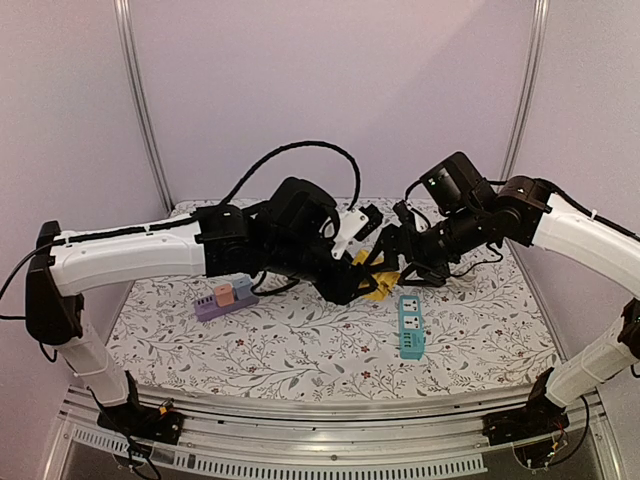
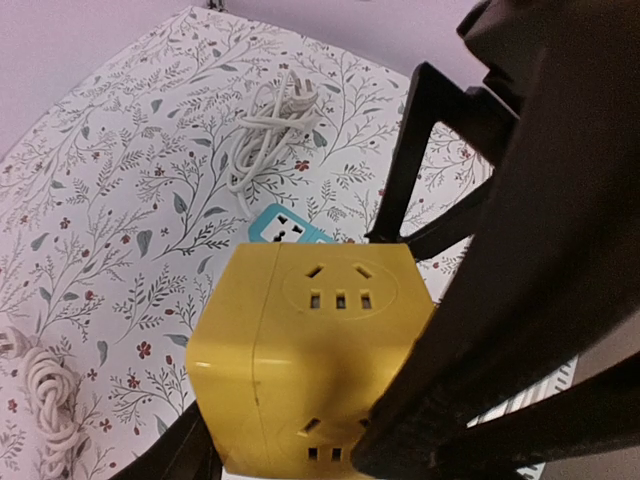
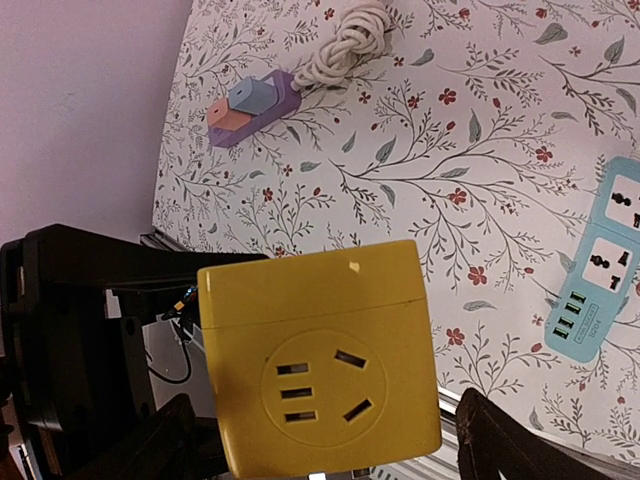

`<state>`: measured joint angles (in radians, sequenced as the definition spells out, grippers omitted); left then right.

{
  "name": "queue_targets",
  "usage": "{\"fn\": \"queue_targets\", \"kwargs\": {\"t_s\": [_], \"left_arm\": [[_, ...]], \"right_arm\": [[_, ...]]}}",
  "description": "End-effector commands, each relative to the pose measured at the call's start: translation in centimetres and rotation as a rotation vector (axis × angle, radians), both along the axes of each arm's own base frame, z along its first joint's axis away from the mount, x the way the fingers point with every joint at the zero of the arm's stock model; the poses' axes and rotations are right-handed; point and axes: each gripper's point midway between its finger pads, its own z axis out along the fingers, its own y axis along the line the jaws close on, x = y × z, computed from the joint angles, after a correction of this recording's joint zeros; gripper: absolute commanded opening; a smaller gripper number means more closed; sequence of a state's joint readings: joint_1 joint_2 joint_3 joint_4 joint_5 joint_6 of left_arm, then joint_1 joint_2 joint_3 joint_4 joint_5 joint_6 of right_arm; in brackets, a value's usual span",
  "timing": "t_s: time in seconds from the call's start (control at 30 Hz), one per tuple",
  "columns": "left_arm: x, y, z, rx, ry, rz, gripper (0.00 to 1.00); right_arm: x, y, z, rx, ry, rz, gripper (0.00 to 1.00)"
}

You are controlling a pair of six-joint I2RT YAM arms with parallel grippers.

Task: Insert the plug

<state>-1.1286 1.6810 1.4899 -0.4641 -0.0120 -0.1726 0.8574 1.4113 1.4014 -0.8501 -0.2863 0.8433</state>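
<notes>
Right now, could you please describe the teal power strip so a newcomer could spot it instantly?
On the floral-patterned table, look front right, near the raised yellow cube socket. The teal rectangular power strip lies there; unlike the purple power strip at left, no coloured blocks sit on it.

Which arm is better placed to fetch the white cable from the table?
Right, probably: the right fingers stand open, gripping nothing, while the left fingers hold the yellow socket cube.

floral table [image 1: 300,352] carries a teal power strip [image 1: 410,325], a purple strip [image 1: 225,299] and white cords [image 2: 265,135].
</notes>
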Motion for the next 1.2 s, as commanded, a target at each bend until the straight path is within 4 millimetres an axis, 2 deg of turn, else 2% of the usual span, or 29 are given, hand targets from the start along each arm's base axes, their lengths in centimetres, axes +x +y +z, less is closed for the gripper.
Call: {"fn": "queue_targets", "kwargs": {"t_s": [0.0,0.4,0.5,0.6,0.7,0.8,0.9,0.97,1.17], "left_arm": [[-0.4,-1.1,1.5,-0.039,-0.013,-0.017,0.0],[-1.0,-1.5,1.9,-0.061,-0.002,-0.054,0.0],[-1.0,-1.4,2.0,-0.062,-0.006,-0.054,0.0],[-1.0,-1.3,2.1,-0.06,-0.005,-0.056,0.0],[-1.3,-1.3,2.1,-0.056,-0.006,-0.073,0.16],[-1.4,-0.9,2.1,-0.044,0.001,-0.068,0.45],[-1.5,-0.1,2.2,-0.035,0.0,-0.052,0.68],[-1.7,0.4,2.4,-0.029,-0.004,-0.056,0.76],[-1.6,2.8,3.6,-0.027,-0.024,0.01,0.87]], "right_arm": [[0.0,0.2,-0.1,-0.019,0.0,0.012,0.86],[-0.3,0.8,-0.6,-0.015,0.028,0.039,0.68],[-0.5,1.0,-0.6,-0.009,0.036,0.052,0.59],[-0.6,1.0,-0.7,-0.008,0.042,0.057,0.44],[-0.8,0.9,-0.6,-0.004,0.04,0.061,0.3],[-0.9,0.8,-0.4,-0.002,0.037,0.065,0.23],[-1.0,0.7,-0.4,-0.003,0.031,0.067,0.19],[-1.0,0.4,-0.3,-0.009,0.022,0.066,0.18],[-0.9,-0.3,0.3,-0.013,-0.024,0.061,0.13]]}}
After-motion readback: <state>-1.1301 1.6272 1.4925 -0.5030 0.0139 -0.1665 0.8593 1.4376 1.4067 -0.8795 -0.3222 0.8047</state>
